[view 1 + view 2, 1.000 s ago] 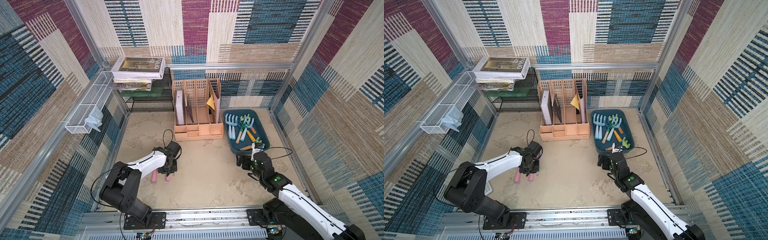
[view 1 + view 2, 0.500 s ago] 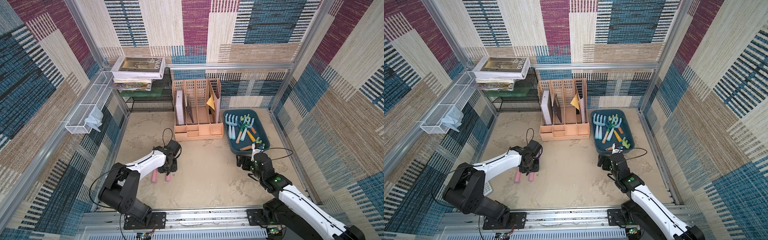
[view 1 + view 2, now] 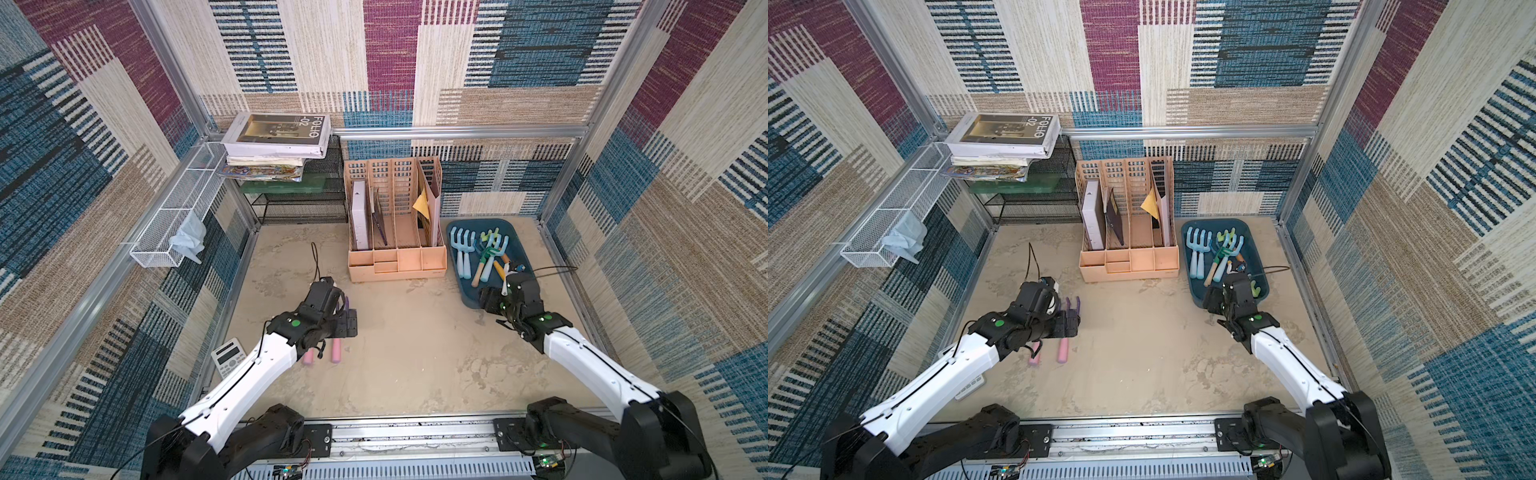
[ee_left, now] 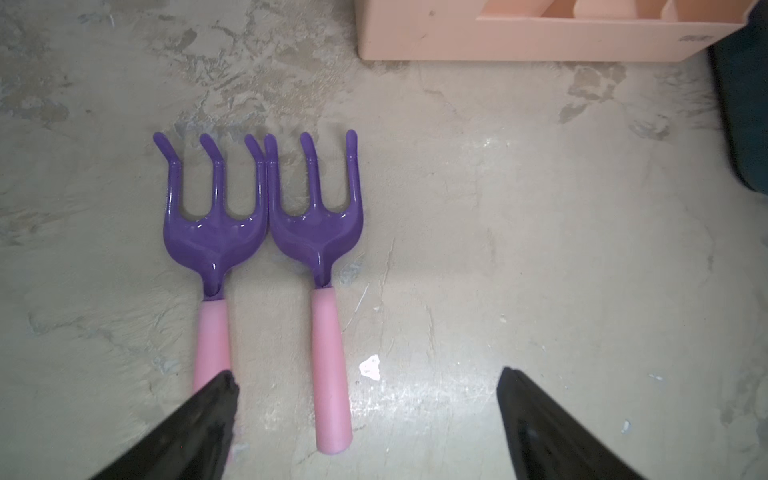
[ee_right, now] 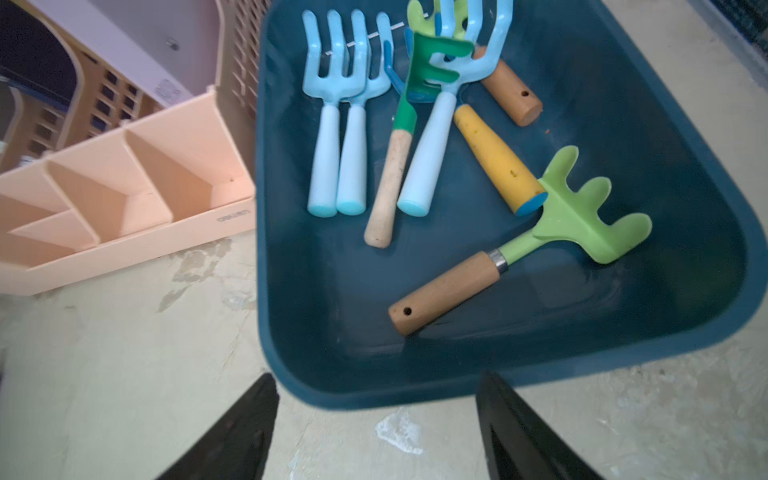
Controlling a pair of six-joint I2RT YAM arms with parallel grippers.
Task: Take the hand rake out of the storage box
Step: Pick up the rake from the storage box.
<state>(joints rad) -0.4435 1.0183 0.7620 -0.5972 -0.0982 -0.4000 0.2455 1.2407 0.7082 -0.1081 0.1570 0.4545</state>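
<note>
Left gripper, in a top view, is open above two purple hand rakes on the table. Left wrist: jaws wide and empty. Right wrist: right gripper, parted and empty, faces the storage box, where other rakes wait.

Book topping stack, left of organiser: white cover, dark print "FOLIO -02", sideways in both top views.
Organiser front lip, right wrist view: small grey mark, upside down, reads like "deli"; left wrist view shows same mark blurred.
Calculator, well left of organiser, nearer robot: key print too small to read.
</note>
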